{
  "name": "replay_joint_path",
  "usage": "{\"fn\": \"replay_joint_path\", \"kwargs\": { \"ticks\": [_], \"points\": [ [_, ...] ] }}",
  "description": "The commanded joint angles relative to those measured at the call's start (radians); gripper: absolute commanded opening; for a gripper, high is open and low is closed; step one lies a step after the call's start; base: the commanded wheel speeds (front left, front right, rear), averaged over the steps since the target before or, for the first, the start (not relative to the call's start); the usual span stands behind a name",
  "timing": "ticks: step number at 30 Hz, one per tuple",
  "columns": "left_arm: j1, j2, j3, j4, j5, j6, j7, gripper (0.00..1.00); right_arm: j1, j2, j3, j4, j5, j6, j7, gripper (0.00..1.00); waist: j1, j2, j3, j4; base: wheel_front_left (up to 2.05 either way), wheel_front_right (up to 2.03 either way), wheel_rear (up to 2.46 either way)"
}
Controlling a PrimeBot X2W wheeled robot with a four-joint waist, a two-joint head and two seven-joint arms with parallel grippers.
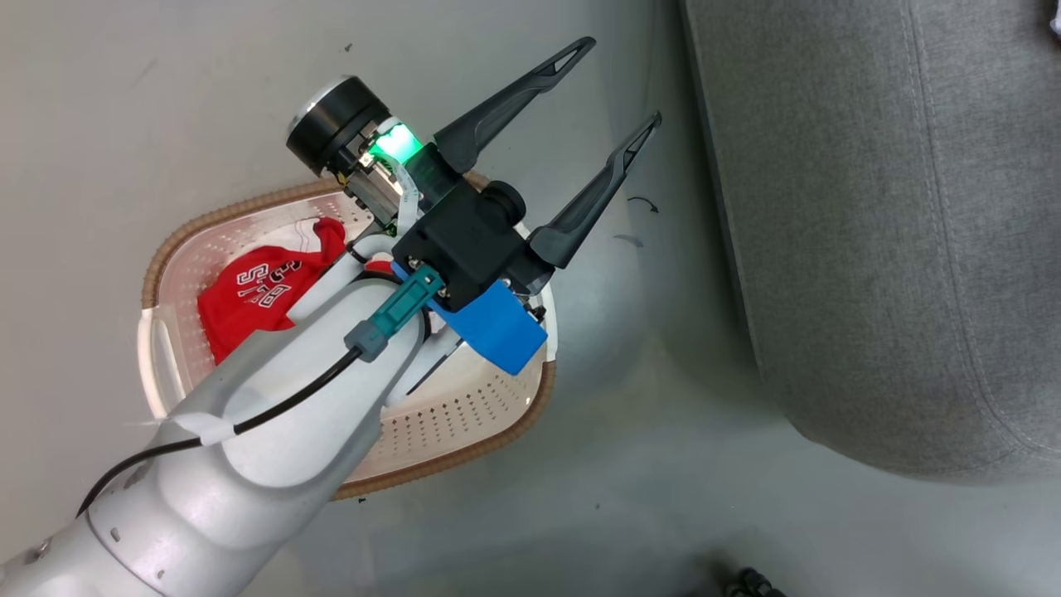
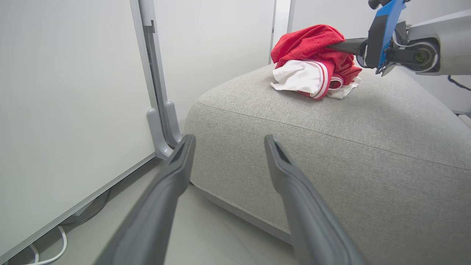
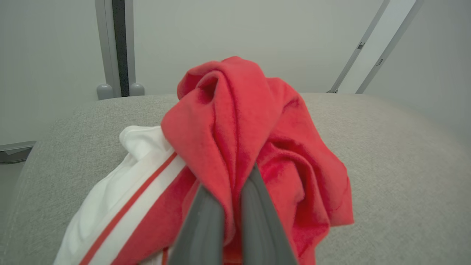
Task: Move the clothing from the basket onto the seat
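**A:** Status check, near to far. The left hand [image 1: 623,79] is held spread wide and empty, raised over the basket [image 1: 448,419] with its fingers aimed toward the seat [image 1: 870,207]. One lettered red garment [image 1: 257,290] is left lying in the basket, which is parked on the floor [image 1: 124,99] near the seat. Part of the basket is covered by the forearm [image 1: 273,431], so whether more is tucked under there can't really be told.

**B:** And farther out?

**A:** On the seat a red-and-white bundle [image 3: 239,121] is heaped, and the right hand [image 3: 228,176] is clamped on a fold of its red cloth. The lower part looks to be resting on the seat, with the top fold pinched up.

**B:** So the drop-off step, basically.

**A:** That's how it'd be read: one load delivered but not let go, one more to be fetched. Next, the right fingers need to be opened and backed straight out so the fold isn't dragged along. Then the lettered red garment has to be pinched at a raised wrinkle and lifted clear. The left hand looks better placed for that.
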Motion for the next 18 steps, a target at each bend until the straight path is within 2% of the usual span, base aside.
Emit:
{"fn": "replay_joint_path", "kwargs": {
  "ticks": [1, 11, 18],
  "points": [
    [-0.004, -0.003, 0.005, 0.004, -0.003, 0.005, -0.007, 1.0, 0.021, 0.003, 0.001, -0.009, -0.001, 0.0, -0.004, 1.0, -0.0001, 0.0001, -0.01, 0.002, 0.0, 0.0, 0.0],
    [0.075, -0.038, 0.042, 0.041, -0.034, 0.026, -0.029, 1.0, 0.247, 0.042, 0.033, -0.18, -0.009, 0.0, -0.004, 1.0, -0.0001, 0.0001, -0.158, 0.036, 0.0, 0.0, 0.0],
    [0.185, -0.049, 0.15, -0.006, -0.045, 0.054, -0.03, 1.0, 0.414, 0.087, 0.081, -0.352, 0.007, 0.0, -0.004, 1.0, -0.0001, 0.0001, -0.271, 0.095, 0.0, 0.0, 0.0]
  ]
}}
